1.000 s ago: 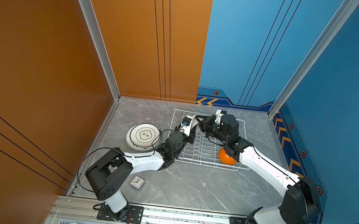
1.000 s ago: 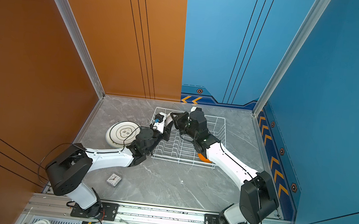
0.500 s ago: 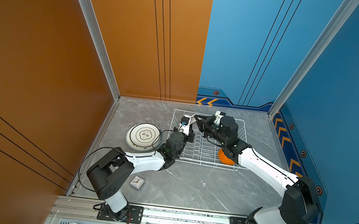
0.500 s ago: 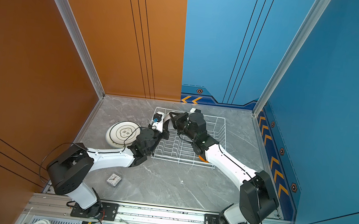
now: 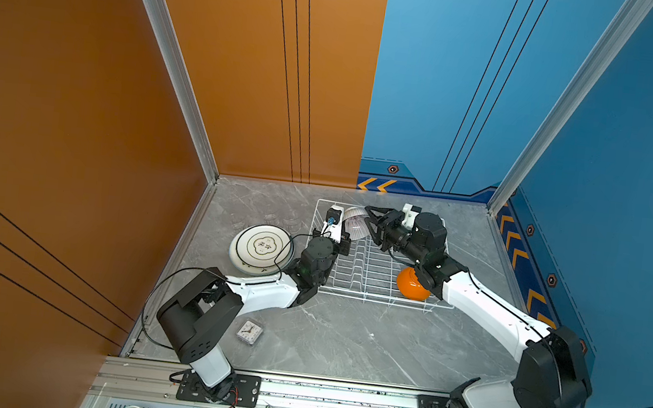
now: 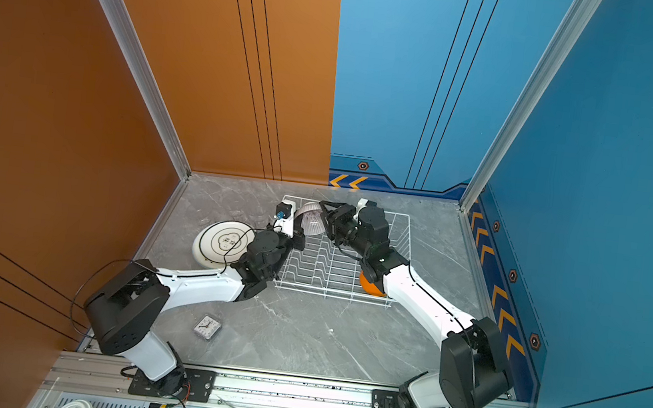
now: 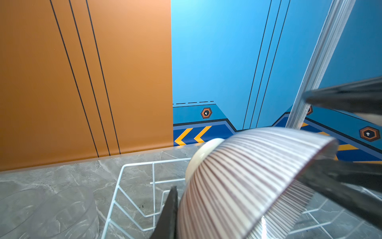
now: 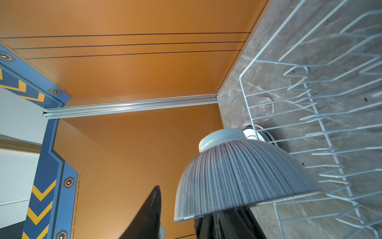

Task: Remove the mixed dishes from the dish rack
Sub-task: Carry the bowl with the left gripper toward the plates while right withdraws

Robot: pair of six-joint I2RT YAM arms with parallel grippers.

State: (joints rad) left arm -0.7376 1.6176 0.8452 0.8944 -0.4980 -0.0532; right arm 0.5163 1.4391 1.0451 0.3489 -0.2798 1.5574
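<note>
The small white ribbed bowl [image 5: 355, 227] [image 6: 311, 222] hangs tilted above the far left corner of the white wire dish rack [image 5: 367, 268] [image 6: 329, 272]. My left gripper [image 5: 348, 235] is shut on its rim; in the left wrist view one of its fingers [image 7: 170, 213] presses the bowl's [image 7: 248, 175] outer wall and the other is hidden. My right gripper [image 5: 369, 222] stands open around the opposite rim. In the right wrist view one of its fingers [image 8: 151, 211] is apart from the bowl [image 8: 237, 175]. The glossy orange bowl [image 5: 412, 284] [image 6: 371, 287] lies in the rack's near right corner, under the right arm.
A patterned white plate [image 5: 261, 248] [image 6: 224, 243] lies on the table left of the rack. Clear glass tumblers [image 7: 51, 211] [image 8: 258, 109] stand beyond it, near the rack's far left corner. A small square clock [image 5: 249, 332] lies near the front. Walls close the back and sides.
My right gripper's jaws have opened off the ribbed bowl. My left gripper has closed onto its rim. The bowl has stayed over the rack's far left corner.
</note>
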